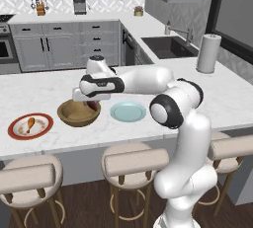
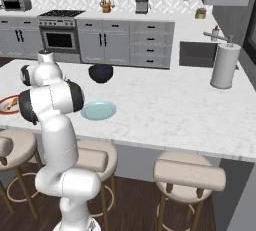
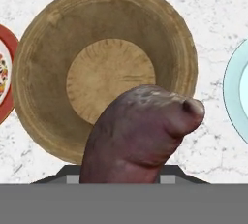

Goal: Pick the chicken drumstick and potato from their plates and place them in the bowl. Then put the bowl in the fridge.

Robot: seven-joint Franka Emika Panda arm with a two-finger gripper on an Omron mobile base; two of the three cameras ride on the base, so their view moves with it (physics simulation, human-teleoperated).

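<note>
Holding the potato (image 3: 140,131) above the empty bowl (image 3: 43,72), the hand (image 1: 90,104) grips it between its fingers, so I judge the first drop is near. Drumstick (image 1: 30,122) waits on the red plate (image 1: 15,132), blue plate (image 1: 128,111) bare, fridge step undone; no readable writing.

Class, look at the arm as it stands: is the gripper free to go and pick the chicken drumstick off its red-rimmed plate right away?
Probably not yet. The gripper is holding the potato above the wooden bowl. The chicken drumstick lies uncovered on its plate beside the bowl, so nothing blocks it once the potato is dropped.
</note>
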